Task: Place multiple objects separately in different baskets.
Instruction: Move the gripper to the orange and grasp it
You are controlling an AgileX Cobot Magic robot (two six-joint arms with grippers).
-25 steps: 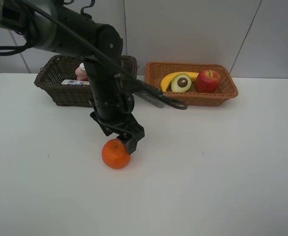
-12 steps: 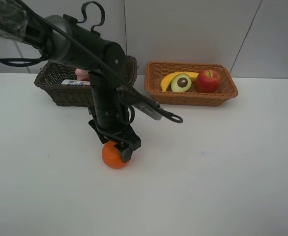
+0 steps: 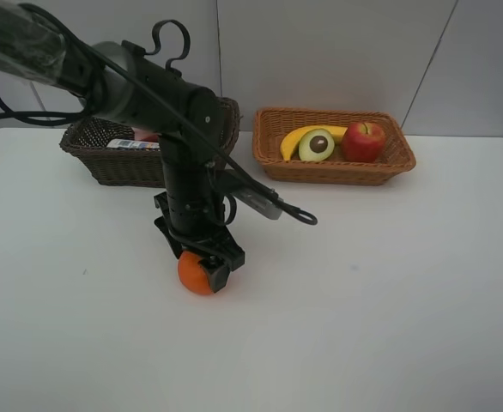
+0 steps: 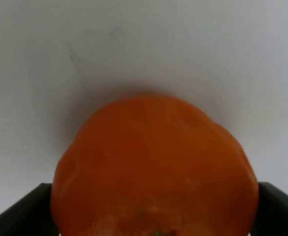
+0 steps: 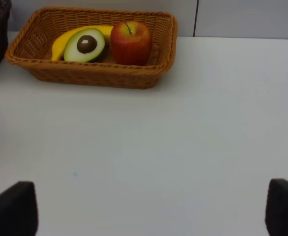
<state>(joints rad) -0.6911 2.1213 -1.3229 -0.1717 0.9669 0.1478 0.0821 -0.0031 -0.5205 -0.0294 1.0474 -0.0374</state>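
Sorting nearly complete: yellow banana [image 3: 293, 137], halved avocado [image 3: 317, 144] and red apple [image 3: 363, 141] lie in the light tan wicker basket [image 3: 399, 160]. The round orange [image 3: 195, 273] sits on the white table [image 3: 389, 292], between the left gripper's [image 3: 202, 264] wide-spread jaws, not yet clamped.
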